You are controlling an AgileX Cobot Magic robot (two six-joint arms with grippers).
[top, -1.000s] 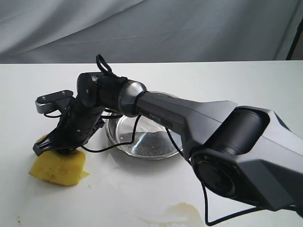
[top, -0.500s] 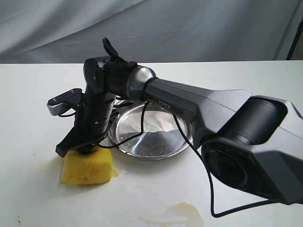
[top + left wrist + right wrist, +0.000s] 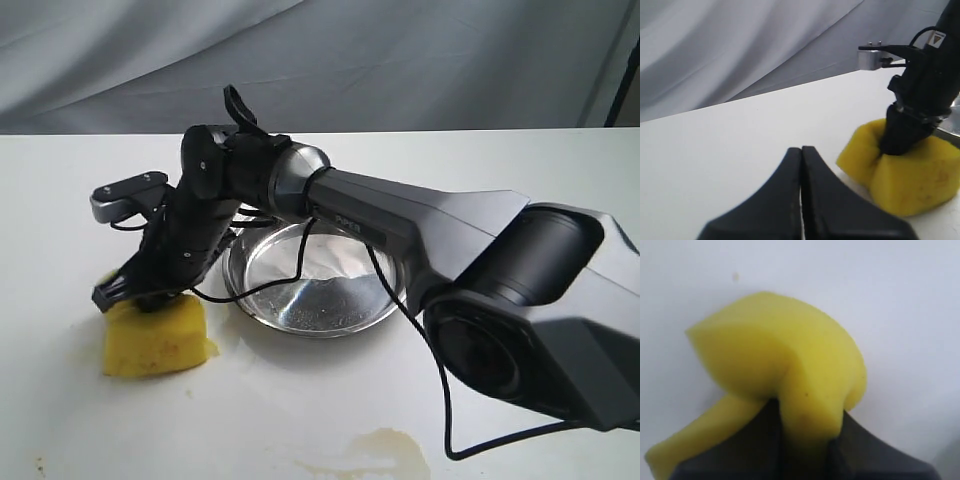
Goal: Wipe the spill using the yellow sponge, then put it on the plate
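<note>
Two jaws of the right gripper (image 3: 805,426) are pinching the yellow sponge (image 3: 155,338) from above. The foam bulges and folds up between them in the right wrist view, while its underside sits on the white tabletop (image 3: 80,200) just left of the stainless-steel plate (image 3: 320,300), near it but not touching. The left gripper (image 3: 801,152) has its jaws pressed together with nothing between them, and it hovers well above the table beside the sponge. The sponge looks light, soft and very compressible, and the grip has already creased it deeply. It will likely spring back on release, and if soaked it may drip or sag on the way to the plate. A deep bite across the thick middle of its top, as it is held here, seems the safest hold, because an edge pinch would probably tear or slip. No distinct amber puddle shows; it may lie under the sponge. A pale brownish wet patch (image 3: 375,450) lies near the front of the table, well apart from the sponge. Half a second ago the sponge was closer to the plate and the wrist stood more upright; a second ago it lay farther left than it does here. The pale patch looks unchanged across all three frames.
</note>
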